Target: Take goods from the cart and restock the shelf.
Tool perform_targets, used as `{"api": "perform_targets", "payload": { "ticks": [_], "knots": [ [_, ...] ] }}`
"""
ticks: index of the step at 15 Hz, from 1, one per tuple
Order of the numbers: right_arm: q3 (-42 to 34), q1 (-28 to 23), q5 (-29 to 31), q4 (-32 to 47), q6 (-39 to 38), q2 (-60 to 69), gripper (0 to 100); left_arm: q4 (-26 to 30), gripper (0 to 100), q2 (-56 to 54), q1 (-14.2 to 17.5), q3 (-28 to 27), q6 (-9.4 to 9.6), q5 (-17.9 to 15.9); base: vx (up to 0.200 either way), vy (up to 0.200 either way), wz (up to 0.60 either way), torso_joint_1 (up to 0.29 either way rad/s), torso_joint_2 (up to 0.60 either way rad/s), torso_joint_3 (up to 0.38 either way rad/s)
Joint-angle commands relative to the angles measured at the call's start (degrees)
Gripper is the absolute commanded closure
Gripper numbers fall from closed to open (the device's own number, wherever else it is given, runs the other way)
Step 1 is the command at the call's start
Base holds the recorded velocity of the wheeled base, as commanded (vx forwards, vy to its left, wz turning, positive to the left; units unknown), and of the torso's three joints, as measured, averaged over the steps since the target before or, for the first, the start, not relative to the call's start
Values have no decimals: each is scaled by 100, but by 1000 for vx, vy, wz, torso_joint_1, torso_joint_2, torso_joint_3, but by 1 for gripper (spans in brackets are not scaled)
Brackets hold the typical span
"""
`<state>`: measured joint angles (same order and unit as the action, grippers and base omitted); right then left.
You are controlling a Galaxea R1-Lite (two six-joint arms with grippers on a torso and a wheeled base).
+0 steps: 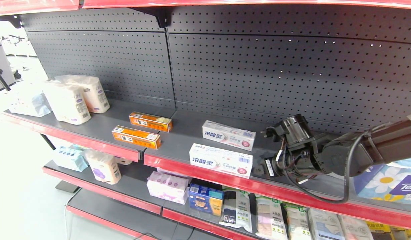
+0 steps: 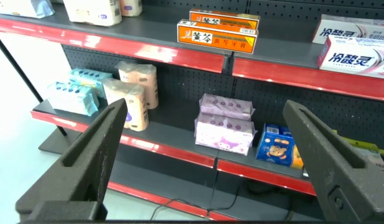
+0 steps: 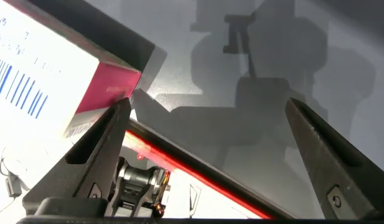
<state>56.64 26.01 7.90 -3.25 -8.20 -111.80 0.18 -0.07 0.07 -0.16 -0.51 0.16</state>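
Observation:
Two white toothpaste boxes lie on the grey shelf (image 1: 189,128), one at the front edge (image 1: 220,160) and one behind it (image 1: 228,135). Two orange boxes (image 1: 136,137) lie to their left. My right arm's wrist (image 1: 292,150) hangs over the shelf just right of the front white box. In the right wrist view my right gripper (image 3: 207,109) is open above the shelf board, and the pink end of the front box (image 3: 107,90) sits close beside one finger (image 3: 111,134). Out in front of the lower shelves, my left gripper (image 2: 204,109) is open and holds nothing.
Tissue packs (image 1: 67,101) stand at the shelf's left end, and a flowered pack (image 1: 392,183) lies at its right. The pegboard back wall (image 1: 258,73) closes the shelf behind. Lower shelves hold purple tissue packs (image 2: 226,124), a blue box (image 2: 276,146) and paper rolls (image 2: 132,93).

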Motion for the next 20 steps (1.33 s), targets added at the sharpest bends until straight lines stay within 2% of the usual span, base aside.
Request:
{"api": "perform_targets", "payload": {
  "ticks": [1,20],
  "knots": [
    [5,9,1,0,3,-44,0,-1,0,7,1,-2,-2,2,0,0,0,0,0,0],
    [84,18,-8,-8,56,-88,0,-1,0,7,1,-2,-2,2,0,0,0,0,0,0]
  ]
}}
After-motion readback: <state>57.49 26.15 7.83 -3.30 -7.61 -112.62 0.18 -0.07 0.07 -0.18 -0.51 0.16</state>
